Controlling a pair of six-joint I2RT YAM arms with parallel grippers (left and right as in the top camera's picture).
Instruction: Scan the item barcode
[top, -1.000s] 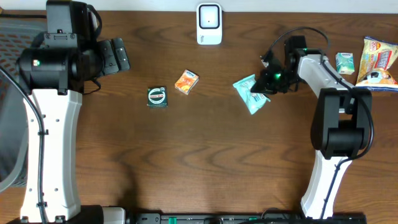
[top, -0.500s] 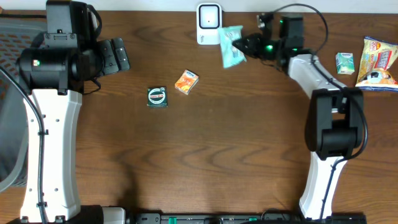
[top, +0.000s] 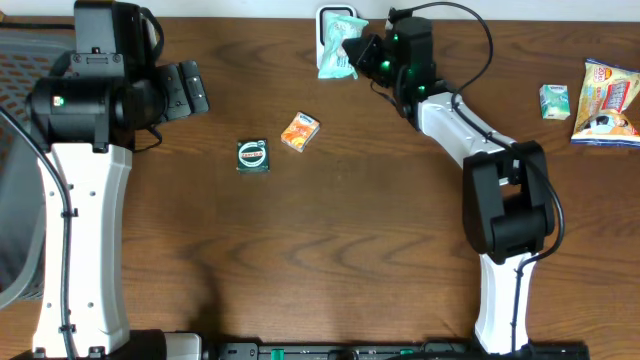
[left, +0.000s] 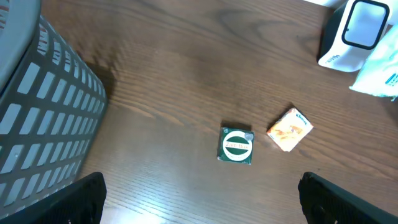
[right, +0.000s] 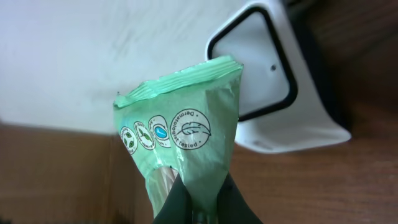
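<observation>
Dark brown wood-grain table (top: 330, 250), with a grey mesh basket (top: 14, 150) poking in at the far left edge. From overhead, the right arm (top: 470, 125) is stretched way out, running from its base at the near edge up and leftward to the far middle of the table. The right gripper (top: 356, 56) is clamped on a mint-green packet (top: 338, 48), which it's holding up right in front of the white scanner (top: 330, 12), so most of the scanner is covered. The left arm (top: 85, 200) stands upright on the left side with its wrist bent over, and the left gripper (top: 188, 90) is spread wide with nothing in it, pointing right. Between the arms there's a small dark green square pack (top: 253, 155) and an orange box (top: 300, 132) just beside it. Far right has a little green box (top: 554, 102) and a colourful snack bag (top: 610, 100). The left wrist view looks down on the basket wall, the green pack and the orange box, with the scanner and a corner of the mint packet up in the far right corner. Its own black fingers (left: 74, 199) sit wide apart at the bottom corners. The right wrist view is centred on the packet. It's pinched at its lower end between the dark fingertips (right: 233, 208) and sticks up in front of the scanner's black-framed window, which is tilted, with a white wall behind it.
</observation>
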